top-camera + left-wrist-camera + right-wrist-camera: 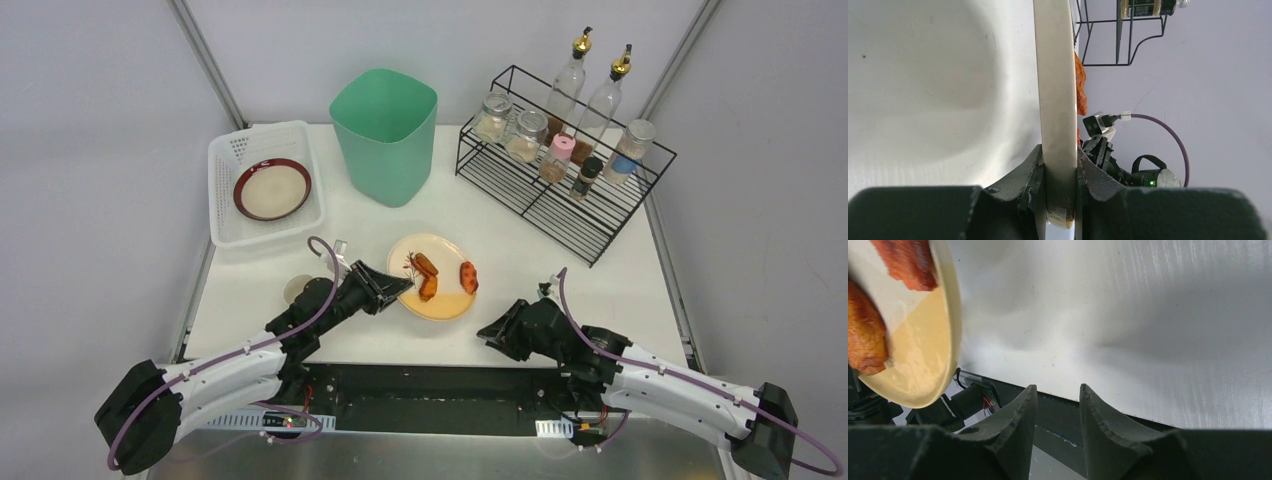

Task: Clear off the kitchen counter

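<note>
A cream plate carrying three orange fried pieces is over the middle of the white kitchen counter. My left gripper is shut on the plate's left rim. The left wrist view shows the plate edge-on, pinched between the two fingers of that gripper, with fried food behind it. My right gripper hangs open and empty near the counter's front edge, right of the plate. In the right wrist view, the plate is at the upper left, apart from the right gripper.
A green bin stands at the back centre. At the back left is a white basket holding a red-rimmed bowl. A black wire rack with jars and bottles fills the back right. A small pale round item lies left of my left gripper.
</note>
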`<act>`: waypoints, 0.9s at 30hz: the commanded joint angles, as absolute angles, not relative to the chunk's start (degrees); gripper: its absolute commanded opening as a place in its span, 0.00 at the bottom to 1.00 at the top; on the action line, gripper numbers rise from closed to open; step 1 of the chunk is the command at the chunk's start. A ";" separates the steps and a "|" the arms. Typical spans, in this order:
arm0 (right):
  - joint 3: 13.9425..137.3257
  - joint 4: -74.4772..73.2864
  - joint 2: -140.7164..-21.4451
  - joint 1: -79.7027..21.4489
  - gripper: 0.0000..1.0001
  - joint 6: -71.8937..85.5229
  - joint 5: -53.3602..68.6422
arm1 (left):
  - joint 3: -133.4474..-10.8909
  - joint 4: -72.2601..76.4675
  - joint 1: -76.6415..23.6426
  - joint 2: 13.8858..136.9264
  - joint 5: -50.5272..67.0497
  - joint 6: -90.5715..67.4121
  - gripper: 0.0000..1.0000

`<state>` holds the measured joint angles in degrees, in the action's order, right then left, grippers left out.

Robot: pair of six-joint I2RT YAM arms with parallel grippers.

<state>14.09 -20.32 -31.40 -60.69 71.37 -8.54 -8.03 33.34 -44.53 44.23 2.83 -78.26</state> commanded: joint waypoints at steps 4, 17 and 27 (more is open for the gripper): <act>17.48 -21.18 -31.42 -60.96 0.39 69.32 -9.42 | -18.00 48.00 -40.51 43.88 5.96 -79.73 0.00; 16.90 -21.12 -29.17 -60.99 0.40 68.69 -9.38 | -34.87 47.36 -27.42 51.74 15.32 -82.27 0.00; 16.97 -21.19 -28.43 -60.97 0.40 68.26 -9.09 | -51.10 48.52 -17.49 63.63 20.30 -85.52 0.00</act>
<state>14.90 -20.84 -29.30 -60.69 69.28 -8.58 -41.06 33.98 -20.34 61.56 17.26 -82.00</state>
